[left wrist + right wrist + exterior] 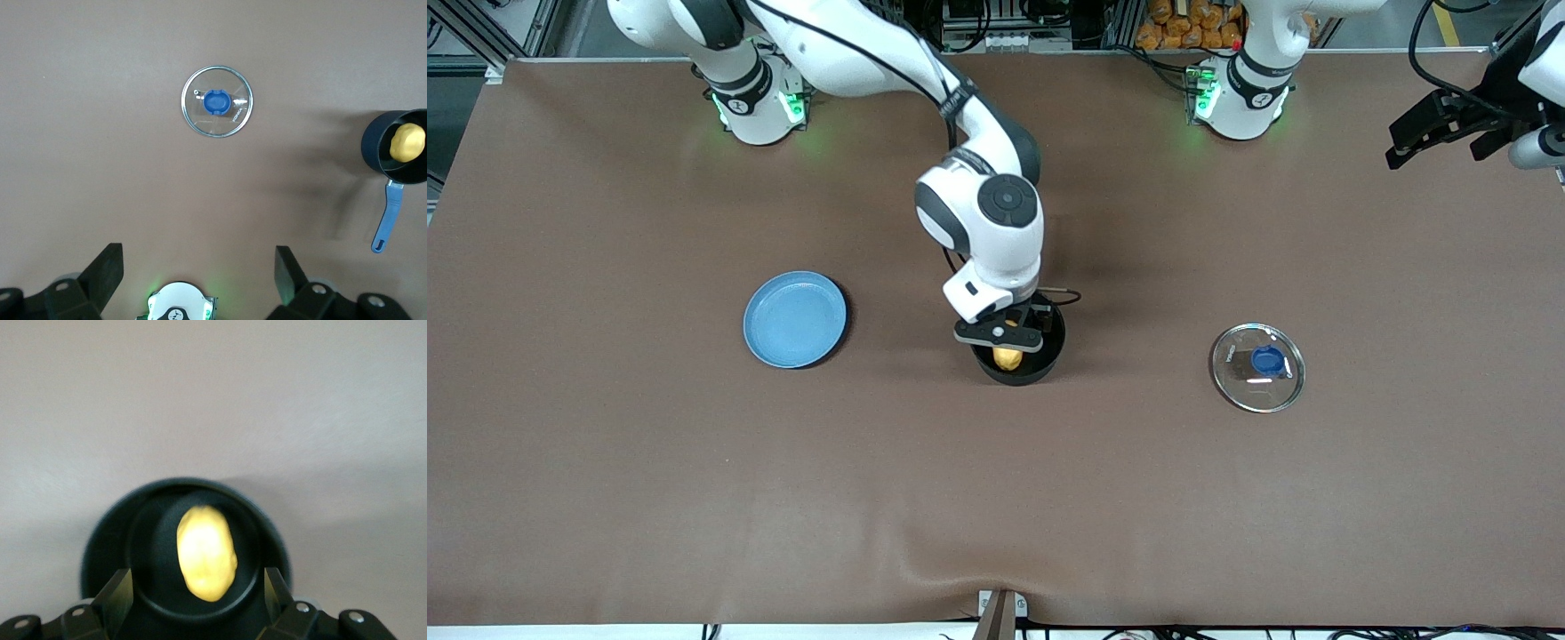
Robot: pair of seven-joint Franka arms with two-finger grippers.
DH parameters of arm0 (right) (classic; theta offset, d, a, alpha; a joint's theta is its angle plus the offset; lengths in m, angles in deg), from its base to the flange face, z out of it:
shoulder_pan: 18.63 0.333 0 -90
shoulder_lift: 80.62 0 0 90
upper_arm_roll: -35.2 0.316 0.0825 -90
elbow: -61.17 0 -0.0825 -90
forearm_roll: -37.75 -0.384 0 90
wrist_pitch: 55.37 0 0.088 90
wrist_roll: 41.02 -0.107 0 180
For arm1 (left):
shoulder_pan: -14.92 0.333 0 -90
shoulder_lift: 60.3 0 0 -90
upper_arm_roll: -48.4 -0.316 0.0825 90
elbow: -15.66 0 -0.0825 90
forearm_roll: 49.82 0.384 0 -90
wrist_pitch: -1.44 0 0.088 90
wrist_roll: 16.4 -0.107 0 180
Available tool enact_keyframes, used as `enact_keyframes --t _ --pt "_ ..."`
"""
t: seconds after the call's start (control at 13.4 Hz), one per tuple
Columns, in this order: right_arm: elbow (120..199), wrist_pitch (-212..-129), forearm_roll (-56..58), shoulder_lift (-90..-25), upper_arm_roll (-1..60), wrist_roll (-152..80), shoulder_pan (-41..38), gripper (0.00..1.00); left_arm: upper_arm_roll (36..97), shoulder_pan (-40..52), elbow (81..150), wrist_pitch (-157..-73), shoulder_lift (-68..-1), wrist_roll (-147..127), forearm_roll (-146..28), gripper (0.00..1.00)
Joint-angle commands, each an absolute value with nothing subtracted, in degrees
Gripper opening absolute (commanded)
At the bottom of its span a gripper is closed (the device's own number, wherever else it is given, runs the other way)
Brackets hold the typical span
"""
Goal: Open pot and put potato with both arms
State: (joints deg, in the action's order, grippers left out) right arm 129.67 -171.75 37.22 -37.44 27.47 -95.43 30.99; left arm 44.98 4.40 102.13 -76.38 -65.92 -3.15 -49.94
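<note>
The black pot [1042,366] stands mid-table without its lid, and the yellow potato [1008,358] lies inside it. My right gripper [1000,334] hangs open just above the pot's mouth. In the right wrist view the potato [207,552] lies in the pot [107,543] and my right gripper [199,595] is open and empty, with a finger at each side of the rim. My left gripper [1436,132] is open and empty, raised high over the left arm's end of the table. The left wrist view shows the pot [373,143], its blue handle [388,219], the potato [407,141] and my open left gripper [198,275].
The glass lid [1258,366] with a blue knob lies flat on the table beside the pot, toward the left arm's end; it also shows in the left wrist view [217,102]. A light-blue plate [794,319] lies toward the right arm's end.
</note>
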Motion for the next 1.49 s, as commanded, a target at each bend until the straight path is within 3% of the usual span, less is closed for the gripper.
enact_keyframes --t 0.0,0.15,0.37,0.75,0.89,1.19,1.42 --pt "130.9 -165.6 37.5 -45.5 29.0 -92.9 28.0 0.89 44.9 4.6 102.2 -76.6 -66.6 -4.1 -51.2 1.0" --pt "131.2 -160.7 37.1 -50.4 29.0 -88.6 26.1 0.9 44.8 4.5 102.1 -76.6 -66.4 -4.1 -52.1 1.0" --pt "131.7 -152.6 36.9 -57.7 29.1 -81.7 22.1 1.0 44.8 4.5 102.0 -76.6 -66.1 -4.1 -52.2 1.0" --pt "136.0 -141.7 37.0 -69.8 31.3 -60.5 8.3 1.0 44.6 4.9 102.8 -76.5 -66.1 -4.3 -54.2 1.0" --pt "139.2 -140.0 37.0 -73.7 34.1 -52.5 -0.2 1.0 44.7 4.7 102.9 -76.5 -66.1 -4.2 -54.2 1.0" --pt "146.6 -140.0 37.7 -79.9 34.1 -38.3 -11.6 1.0 44.8 4.7 103.1 -76.5 -66.2 -4.2 -54.2 1.0" --pt "149.6 -139.9 37.7 -82.1 32.6 -33.7 -16.0 1.0 44.8 4.5 102.8 -76.5 -66.2 -4.2 -54.2 1.0"
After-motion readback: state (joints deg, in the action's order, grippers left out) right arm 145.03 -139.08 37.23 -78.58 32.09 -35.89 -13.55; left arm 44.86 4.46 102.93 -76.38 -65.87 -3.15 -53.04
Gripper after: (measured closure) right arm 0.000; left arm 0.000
